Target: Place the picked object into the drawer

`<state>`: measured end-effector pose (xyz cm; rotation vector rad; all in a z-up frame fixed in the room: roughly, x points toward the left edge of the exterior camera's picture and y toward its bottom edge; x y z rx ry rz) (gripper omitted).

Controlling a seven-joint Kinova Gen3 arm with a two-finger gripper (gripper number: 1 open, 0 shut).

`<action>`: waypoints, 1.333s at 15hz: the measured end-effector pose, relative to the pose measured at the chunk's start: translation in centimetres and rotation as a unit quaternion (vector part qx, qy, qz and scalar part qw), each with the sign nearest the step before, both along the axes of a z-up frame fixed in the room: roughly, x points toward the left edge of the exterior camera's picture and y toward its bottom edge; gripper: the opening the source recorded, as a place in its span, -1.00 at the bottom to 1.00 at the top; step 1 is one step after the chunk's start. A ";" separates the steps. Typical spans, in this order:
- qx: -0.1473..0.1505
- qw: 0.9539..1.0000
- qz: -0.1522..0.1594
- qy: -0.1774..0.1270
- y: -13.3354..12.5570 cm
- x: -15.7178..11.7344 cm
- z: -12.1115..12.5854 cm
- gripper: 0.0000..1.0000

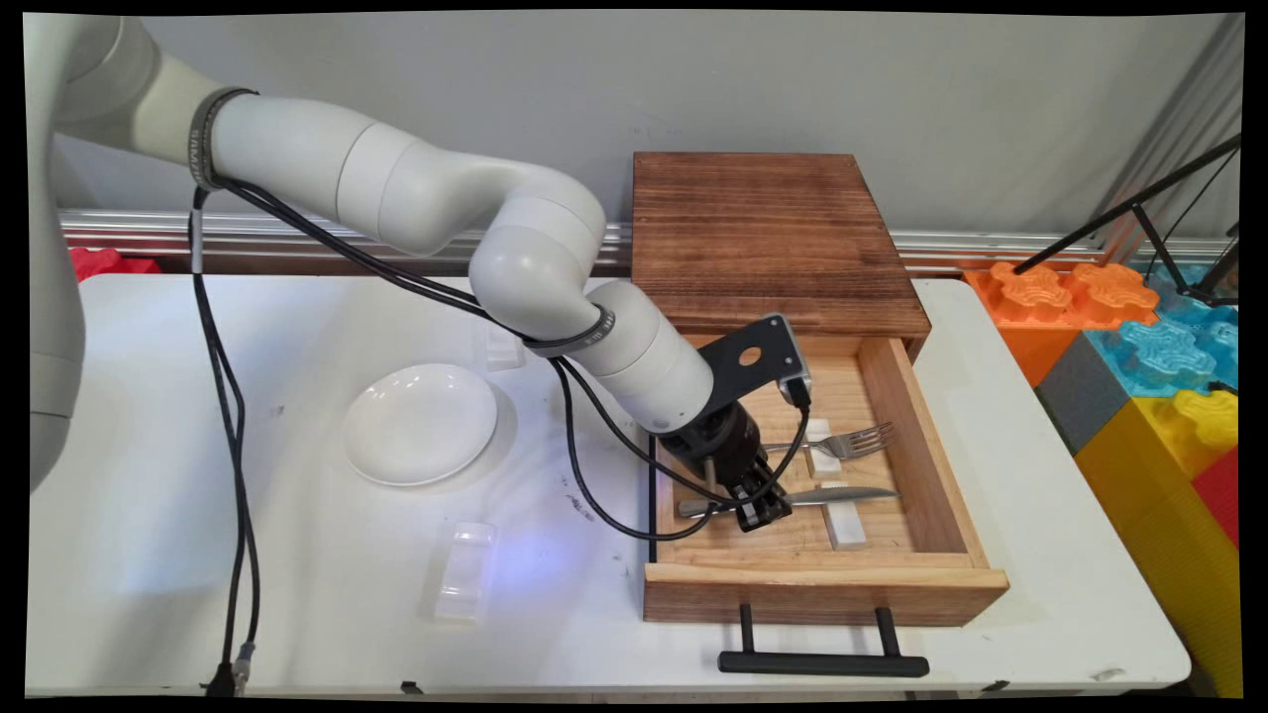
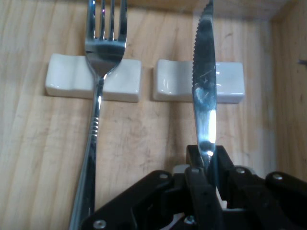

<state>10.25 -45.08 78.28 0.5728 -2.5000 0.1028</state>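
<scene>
Main view: the arm reaches down into the open wooden drawer (image 1: 921, 436), which is pulled out of the dark wooden box (image 1: 763, 233) on the white table (image 1: 297, 594). The gripper (image 1: 761, 512) sits low over the drawer floor, where the knife's handle meets the blade. The knife is held just above a white rest (image 1: 847, 525), the fork (image 1: 854, 442) lies just beyond it across a second rest (image 1: 820, 458). Outside the drawer stand a white plate (image 1: 420, 423) and a clear block (image 1: 465, 570), both well apart from the gripper.

Hand view: the gripper (image 2: 209, 165) is closed narrow on the knife (image 2: 205, 81) — the blade runs straight up from between the fingers (image 2: 195, 163), serrated edge to the left, held just above its white rest (image 2: 172, 81). The fork (image 2: 101, 62) lies parallel on the left, across its own rest (image 2: 64, 76), not touched.

Judgement: the grip looks to be at the blade end of the handle. Lowering it would want to go straight down and level — the fork and the drawer wall are both near, and a thin handle can pivot between the pads.
</scene>
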 end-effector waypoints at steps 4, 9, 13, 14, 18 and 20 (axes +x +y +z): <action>0.003 1.000 0.000 0.003 0.0 -0.1 -0.6 -1.00; 0.006 1.000 -0.001 0.006 0.0 -0.3 -1.4 -1.00; 0.008 1.000 -0.002 0.007 -0.1 -0.3 -1.9 -1.00; 0.008 1.000 -0.002 0.007 -0.1 -0.3 -1.9 -1.00; 0.005 1.000 -0.007 0.006 -0.2 -0.3 -2.1 1.00; 0.004 1.000 -0.009 0.006 -0.2 -0.3 -2.1 1.00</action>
